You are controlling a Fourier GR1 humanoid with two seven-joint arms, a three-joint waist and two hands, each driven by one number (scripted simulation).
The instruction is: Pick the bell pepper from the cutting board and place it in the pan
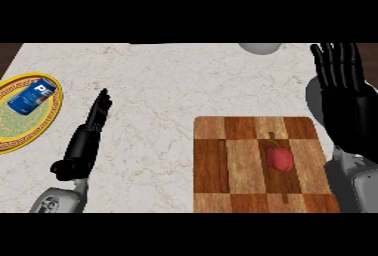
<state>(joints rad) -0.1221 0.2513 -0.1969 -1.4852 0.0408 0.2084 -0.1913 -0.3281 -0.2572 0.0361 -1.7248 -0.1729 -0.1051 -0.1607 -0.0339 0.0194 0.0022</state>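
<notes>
A red bell pepper [280, 157] lies on the right half of the wooden cutting board [221, 165] at the lower right. My right hand [353, 107] hovers at the right edge, above and beside the board's far right corner, its fingers straight and pointing away, open and apart from the pepper. My left hand [90, 132] is on the left of the counter, seen edge-on with straight fingers, holding nothing. A grey rounded shape [315, 102], possibly the pan, shows behind the right hand, mostly hidden.
A yellow patterned plate [11, 135] at the left edge carries a blue soda can [32, 96]. A grey rounded object [259, 48] sits at the counter's far edge. Bare marble counter [162, 85] lies between the plate and the board.
</notes>
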